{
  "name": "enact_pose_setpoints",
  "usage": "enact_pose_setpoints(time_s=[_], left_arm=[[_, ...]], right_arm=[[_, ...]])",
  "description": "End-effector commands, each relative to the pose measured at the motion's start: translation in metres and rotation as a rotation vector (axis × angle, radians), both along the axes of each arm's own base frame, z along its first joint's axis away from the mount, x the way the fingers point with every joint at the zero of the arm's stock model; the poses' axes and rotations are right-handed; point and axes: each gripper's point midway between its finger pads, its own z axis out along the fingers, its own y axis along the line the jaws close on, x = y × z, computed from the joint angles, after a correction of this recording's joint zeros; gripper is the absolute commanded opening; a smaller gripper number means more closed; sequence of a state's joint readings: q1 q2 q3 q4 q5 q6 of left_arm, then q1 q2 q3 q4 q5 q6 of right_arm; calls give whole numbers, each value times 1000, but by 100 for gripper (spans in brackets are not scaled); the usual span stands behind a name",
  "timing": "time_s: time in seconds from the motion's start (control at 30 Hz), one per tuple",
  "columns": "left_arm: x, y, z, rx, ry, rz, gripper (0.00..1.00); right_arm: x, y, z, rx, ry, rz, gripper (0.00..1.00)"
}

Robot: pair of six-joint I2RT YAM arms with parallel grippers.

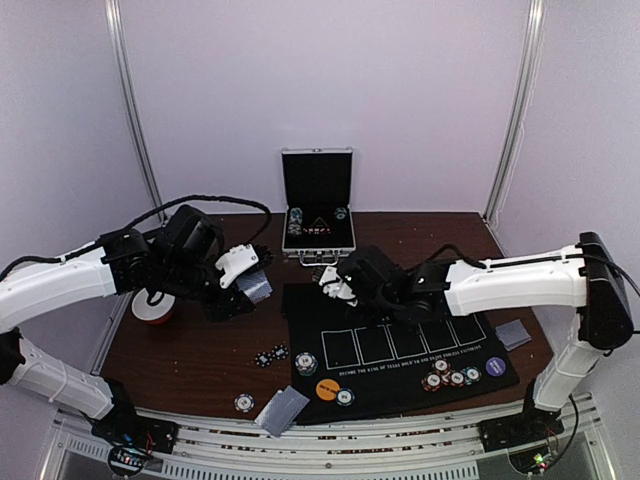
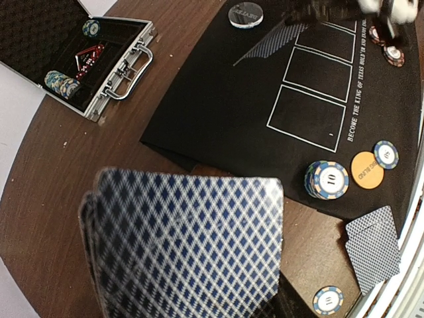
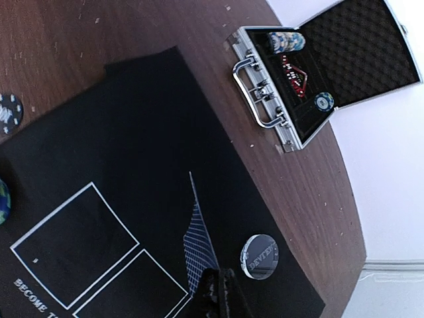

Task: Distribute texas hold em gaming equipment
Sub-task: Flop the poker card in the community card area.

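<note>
We are pinching one card [image 3: 195, 248] in our right tool [image 3: 218, 285] over the far edge of the mat [image 1: 310, 310], its long axis pointing out from the tool. Our left tool [image 1: 243, 270] is gripping the deck [image 2: 185, 245] left of the mat.

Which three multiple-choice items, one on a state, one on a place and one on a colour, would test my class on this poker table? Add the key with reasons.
1. The silver case is: A open; B shut; C upside down.
2. The orange disc lies: A in the case; B on the black mat; C on the floor.
3. The big stack of cards shows backs that are: A red; B plain green; C blue-and-white checked.
Key: 1 A, its lid stands up and its lining shows. 2 B, black cloth surrounds it. 3 C, blue diamonds on white cover them.
</note>
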State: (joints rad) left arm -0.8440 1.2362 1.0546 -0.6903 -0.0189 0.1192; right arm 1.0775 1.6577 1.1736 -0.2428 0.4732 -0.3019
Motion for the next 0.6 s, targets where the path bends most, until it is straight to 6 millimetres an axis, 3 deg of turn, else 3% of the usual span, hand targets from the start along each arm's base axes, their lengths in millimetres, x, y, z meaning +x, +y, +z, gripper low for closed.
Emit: enact_pose_setpoints(time_s=[0.0,0.1,0.17,0.37,0.57], left_arm=[[5,0,11,-40,-27,21,43],[4,0,10,-39,-26,19,43],[5,-1,10,-38,-26,19,43],[5,-1,10,-36,-26,13,43],[3,0,10,-40,-27,12,43]], right_arm=[[-9,3,-35,-218,-56,103,0],[-37,7,-75,-310,20,187,0],[-51,12,-90,-303,76,217,0],[-79,25,-118,-198,240,268,0],[-85,25,-133,-224,281,296,0]])
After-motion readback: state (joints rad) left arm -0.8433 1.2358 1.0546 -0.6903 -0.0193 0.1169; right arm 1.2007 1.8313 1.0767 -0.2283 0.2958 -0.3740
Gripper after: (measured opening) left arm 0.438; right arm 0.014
